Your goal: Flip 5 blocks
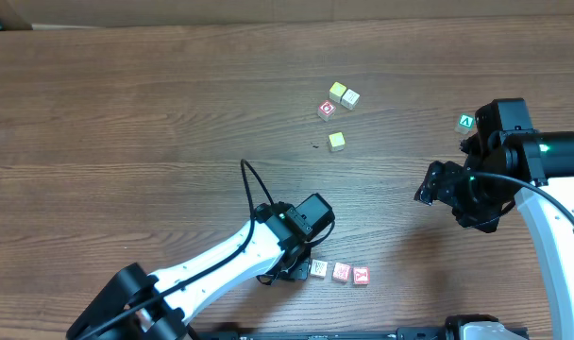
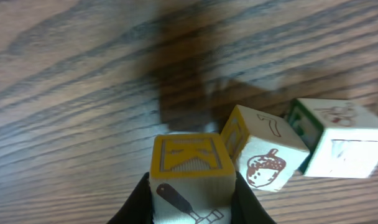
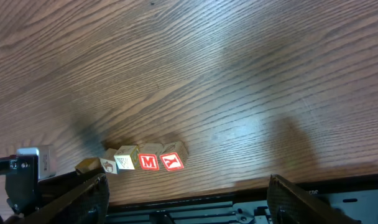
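A row of blocks lies near the table's front edge: a pale one [image 1: 318,269], a pink one [image 1: 341,272] and a red one [image 1: 361,276]. My left gripper [image 2: 192,194] is shut on the block at the row's left end [image 2: 190,163], which has a yellow K face on top and a pale face with a brown tool print. An acorn-print block [image 2: 267,152] touches it, and a pale block with a green side [image 2: 341,140] comes after that. In the right wrist view the red M block [image 3: 149,162] and its red neighbour [image 3: 171,162] show. My right gripper [image 3: 189,202] hangs open, high and far right.
Two cream-yellow cubes [image 1: 344,94], a red-ring cube [image 1: 327,110] and another yellow cube [image 1: 336,141] sit at the back centre. A green cube marked A [image 1: 466,122] lies beside the right arm [image 1: 551,217]. The left arm [image 1: 221,264] slants in from the front left.
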Motion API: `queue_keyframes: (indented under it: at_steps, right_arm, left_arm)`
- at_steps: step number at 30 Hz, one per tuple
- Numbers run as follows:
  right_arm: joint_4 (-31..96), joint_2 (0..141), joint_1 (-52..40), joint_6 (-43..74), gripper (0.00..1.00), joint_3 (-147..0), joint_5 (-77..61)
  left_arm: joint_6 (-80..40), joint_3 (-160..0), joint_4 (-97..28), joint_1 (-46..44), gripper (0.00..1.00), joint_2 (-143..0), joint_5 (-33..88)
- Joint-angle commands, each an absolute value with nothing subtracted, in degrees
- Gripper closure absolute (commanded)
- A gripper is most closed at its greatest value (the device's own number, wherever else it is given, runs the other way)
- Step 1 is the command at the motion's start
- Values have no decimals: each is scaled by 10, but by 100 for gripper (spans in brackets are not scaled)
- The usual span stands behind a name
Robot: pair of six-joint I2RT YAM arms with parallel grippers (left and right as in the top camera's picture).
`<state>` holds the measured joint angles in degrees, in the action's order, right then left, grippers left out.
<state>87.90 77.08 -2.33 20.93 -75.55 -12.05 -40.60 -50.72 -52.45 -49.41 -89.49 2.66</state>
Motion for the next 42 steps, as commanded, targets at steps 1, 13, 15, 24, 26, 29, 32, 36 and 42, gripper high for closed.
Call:
queue_keyframes:
  at_steps: [1, 13, 15, 24, 26, 29, 32, 36, 42]
  right_arm:
    - [878, 759, -22, 205, 18, -770, -123]
    - [883, 759, -22, 205, 18, -770, -124]
    - [884, 759, -22, 205, 18, -770, -123]
    - [882, 759, -22, 205, 18, -770, -124]
    - [882, 759, -22, 205, 18, -770, -123]
    - [882, 759, -22, 205, 18, -770, -123]
    - [881, 759, -22, 205, 18, -770, -123]
    - [879, 759, -22, 206, 18, -770, -123]
    - [880, 759, -22, 205, 18, -770, -123]
  left_arm:
    - [-427, -472, -497, -490, 87, -899, 40]
    - [-416, -470, -472, -479, 90, -899, 23]
    - [-416, -470, -476, -479, 94, -898, 22]
    - [-404, -471, -491, -479, 94, -873, -22]
    - [-402, -471, -490, -477, 94, -872, -21]
    - [-402, -471, -490, -476, 95, -872, -19]
    - [-402, -471, -488, -475, 94, -872, -21]
    - [-396, -471, -482, -475, 91, -872, -21]
    - [-387, -471, -476, -475, 85, -872, -21]
